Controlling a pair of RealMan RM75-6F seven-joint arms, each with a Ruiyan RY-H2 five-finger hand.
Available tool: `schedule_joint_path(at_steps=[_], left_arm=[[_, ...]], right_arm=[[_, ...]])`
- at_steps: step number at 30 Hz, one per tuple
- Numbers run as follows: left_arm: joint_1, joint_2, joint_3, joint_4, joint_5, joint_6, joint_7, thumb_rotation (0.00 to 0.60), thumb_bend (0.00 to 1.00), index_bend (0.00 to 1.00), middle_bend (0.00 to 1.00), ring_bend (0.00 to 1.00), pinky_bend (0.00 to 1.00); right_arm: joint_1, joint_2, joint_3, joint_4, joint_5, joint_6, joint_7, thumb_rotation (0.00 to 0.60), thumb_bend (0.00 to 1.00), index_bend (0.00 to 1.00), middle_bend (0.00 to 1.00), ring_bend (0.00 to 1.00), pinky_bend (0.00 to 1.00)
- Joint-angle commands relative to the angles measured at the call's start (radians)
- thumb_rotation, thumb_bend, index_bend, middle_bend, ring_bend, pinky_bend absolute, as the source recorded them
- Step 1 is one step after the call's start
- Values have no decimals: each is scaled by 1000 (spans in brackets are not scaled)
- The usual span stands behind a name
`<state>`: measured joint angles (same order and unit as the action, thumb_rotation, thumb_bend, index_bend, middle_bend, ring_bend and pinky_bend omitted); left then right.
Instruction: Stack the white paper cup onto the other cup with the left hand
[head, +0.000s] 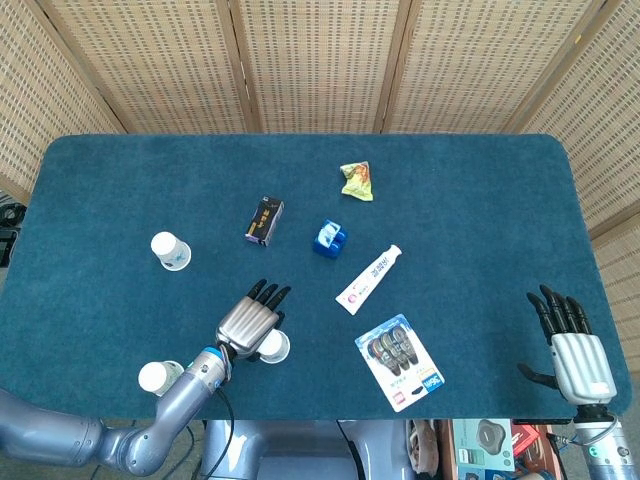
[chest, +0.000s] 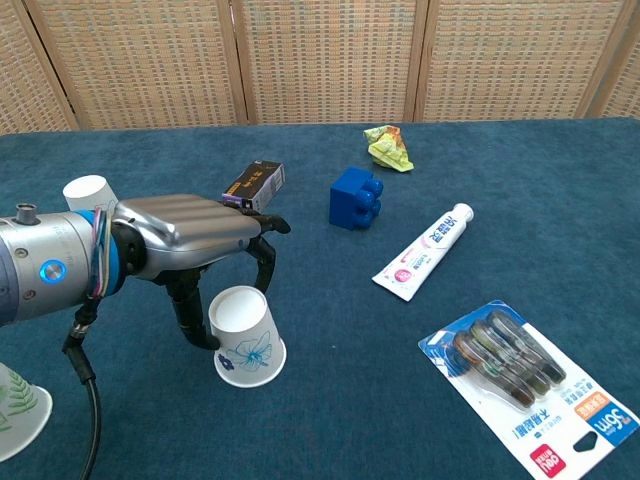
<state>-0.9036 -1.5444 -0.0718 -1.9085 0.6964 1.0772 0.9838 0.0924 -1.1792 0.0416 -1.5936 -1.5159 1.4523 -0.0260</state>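
Observation:
A white paper cup with a blue flower print (chest: 246, 338) stands upside down on the blue table; in the head view this cup (head: 275, 348) is half hidden under my hand. My left hand (chest: 190, 236) (head: 250, 320) arches over it, the thumb (chest: 192, 318) low beside the cup's left wall and the fingers (chest: 266, 258) curled down past its top rim. The cup still rests on the cloth. A second white cup (chest: 89, 192) (head: 170, 250) stands further back left. A fern-printed cup (chest: 18, 412) (head: 158, 377) sits at the front left. My right hand (head: 571, 346) hovers open at the table's front right corner.
A black box (chest: 254, 183), a blue block (chest: 355, 197), a toothpaste tube (chest: 424, 251) and a yellow-green wrapper (chest: 388, 147) lie behind and right of the cup. A blister pack (chest: 522, 378) lies at the front right. The table's front edge (head: 320, 415) is close.

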Motion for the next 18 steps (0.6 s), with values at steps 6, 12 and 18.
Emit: schedule_joint_path(at_steps=[6, 12, 18], left_arm=[[-8, -8, 12, 13, 16, 6, -29, 600, 172, 455, 0, 0, 0], [-6, 19, 11, 6, 22, 21, -54, 600, 172, 455, 0, 0, 0], [9, 81, 11, -5, 28, 40, -88, 600, 171, 455, 0, 0, 0]], right_arm=[[-1, 1, 0, 0, 0, 1, 3, 600, 0, 0, 0, 0, 0], [-1, 4, 1, 0, 1, 1, 8, 600, 0, 0, 0, 0, 0], [-2, 5, 3, -1, 2, 4, 7, 600, 0, 0, 0, 0, 0]])
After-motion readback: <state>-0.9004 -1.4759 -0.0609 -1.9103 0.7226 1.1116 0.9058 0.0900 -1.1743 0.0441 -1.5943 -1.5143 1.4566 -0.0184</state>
